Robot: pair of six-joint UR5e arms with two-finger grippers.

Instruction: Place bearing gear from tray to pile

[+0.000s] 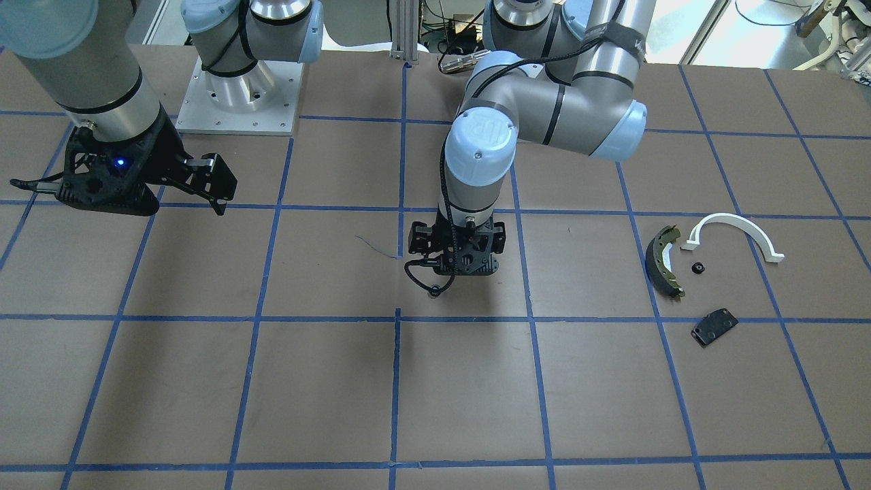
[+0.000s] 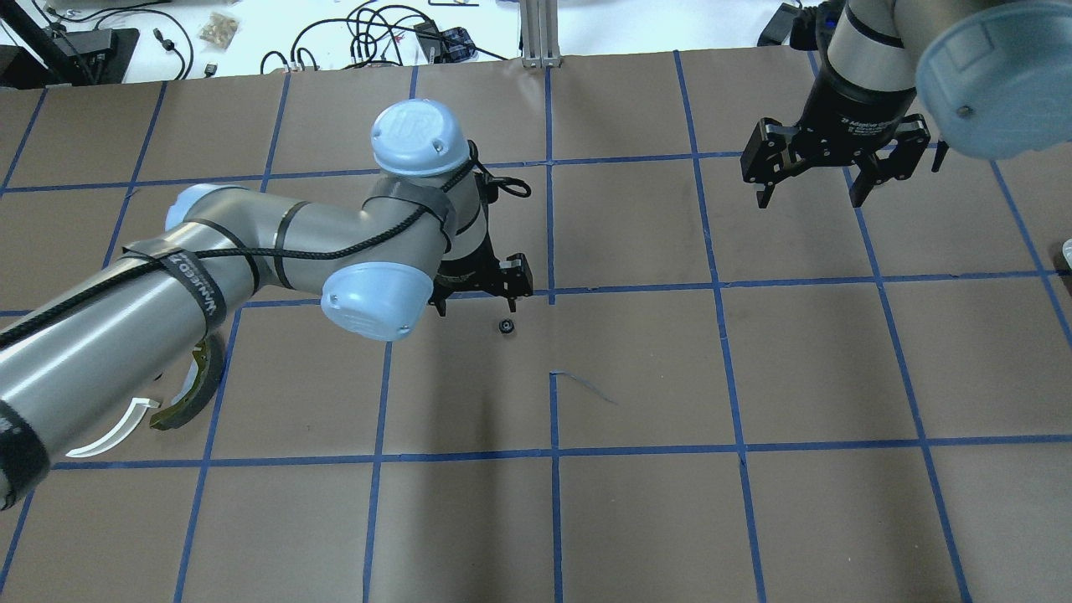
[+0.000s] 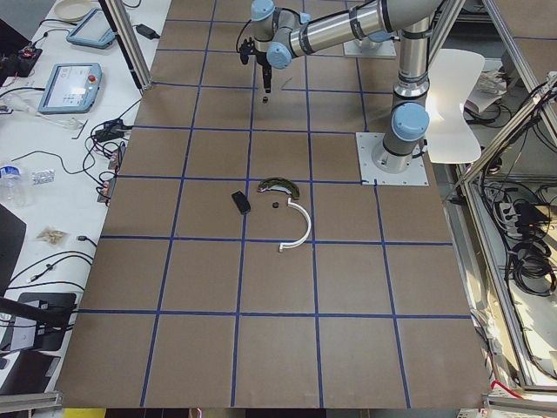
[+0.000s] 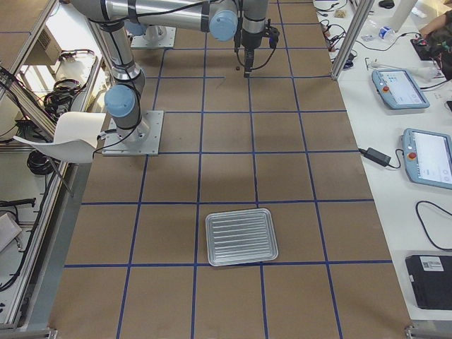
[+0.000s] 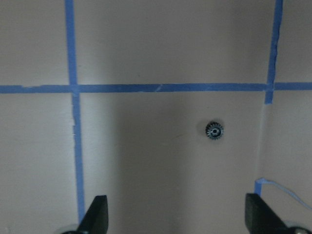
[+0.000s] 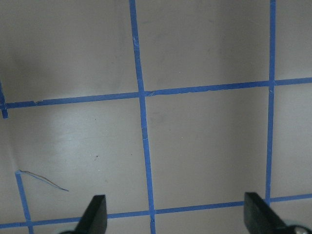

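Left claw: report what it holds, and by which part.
Nothing. The left claw is open and empty; the bearing gear lies loose on the table, apart from its fingers.

The blue-gridded table (image 1: pixel 204 395) carries a bearing gear (image 2: pixel 506 327), tray (image 4: pixel 241 237), brake shoe (image 1: pixel 656 265), white arc (image 1: pixel 731 219) and black plate (image 1: pixel 714 327).

Big table (image 1: pixel 326 395) covered in brown paper, with blue tape (image 1: pixel 395 388) marking it off into squares. A white bench (image 3: pixel 65 209) runs along one long side, strewn with cables (image 3: pixel 109 139) and a couple of teach pendants (image 3: pixel 74 85). Aluminium frame posts (image 4: pixel 351 37) stand at the edge. The light's bright and even, with only soft shadows on the paper.
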